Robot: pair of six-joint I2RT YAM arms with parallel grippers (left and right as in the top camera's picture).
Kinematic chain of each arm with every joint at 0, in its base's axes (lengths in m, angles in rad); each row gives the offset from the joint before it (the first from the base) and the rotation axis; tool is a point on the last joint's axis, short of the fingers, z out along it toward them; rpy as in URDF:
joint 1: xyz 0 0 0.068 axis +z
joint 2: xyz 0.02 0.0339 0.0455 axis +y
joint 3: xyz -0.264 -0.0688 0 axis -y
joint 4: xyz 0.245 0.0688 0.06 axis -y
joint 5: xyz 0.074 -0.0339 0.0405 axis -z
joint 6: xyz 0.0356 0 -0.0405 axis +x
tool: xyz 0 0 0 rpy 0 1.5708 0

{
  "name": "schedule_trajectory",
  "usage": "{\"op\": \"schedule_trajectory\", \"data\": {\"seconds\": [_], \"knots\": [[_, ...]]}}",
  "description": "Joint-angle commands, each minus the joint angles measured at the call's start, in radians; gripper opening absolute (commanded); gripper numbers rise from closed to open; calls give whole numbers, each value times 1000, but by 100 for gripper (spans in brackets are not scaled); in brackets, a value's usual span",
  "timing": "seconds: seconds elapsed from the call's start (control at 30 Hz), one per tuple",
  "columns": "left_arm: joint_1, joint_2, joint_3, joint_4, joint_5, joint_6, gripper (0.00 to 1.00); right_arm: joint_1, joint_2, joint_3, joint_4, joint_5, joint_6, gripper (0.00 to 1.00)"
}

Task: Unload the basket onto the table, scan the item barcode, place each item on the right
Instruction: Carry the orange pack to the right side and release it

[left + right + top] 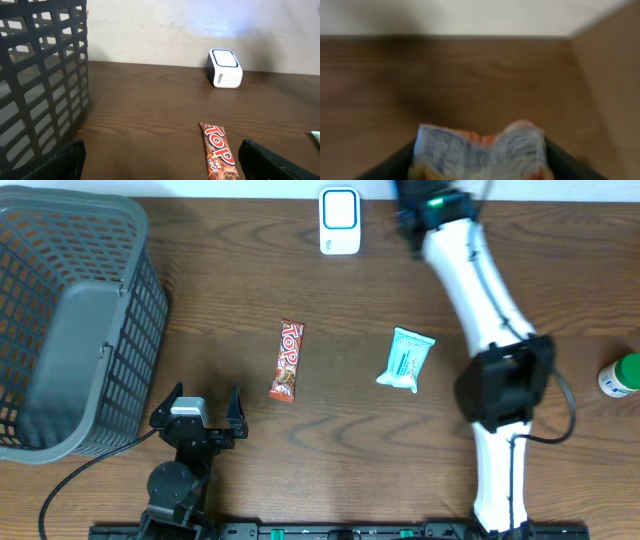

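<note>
Dark brown wood makes up the table (330, 440), which runs back to a pale wall (175, 25), and a white scanner (340, 220) stands at that far edge. A gray mesh basket (150, 310) sits well to the scanner's left. A candy bar (288, 361) and a teal pouch (406, 360) lie nearer than the scanner, apart from each other, and a green-capped bottle (622, 374) stands far to its right. The right arm (475, 280) stretches across the table, its wrist ending just right of the scanner. The right gripper (480, 162) pinches a crinkled packet (480, 147) (blurred, white with blue and orange) above the wood. The left gripper (203, 405) is held well above the table, near the basket, with its jaws spread wide and nothing between them.
</note>
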Motion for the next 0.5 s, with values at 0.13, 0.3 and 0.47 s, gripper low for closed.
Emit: {"op": "schedule_trajectory", "data": {"seconds": [0.13,0.3,0.47], "knots": [[-4,-6,-27,-22,-20,13,98,-320,41,-60,-122,-26,132,61],[-4,-6,-27,-22,-20,13,98,-528,41,-137,-86,-258,183,65],[-4,-6,-27,-22,-20,13,98,-653,41,-243,-17,-412,221,61]]}}
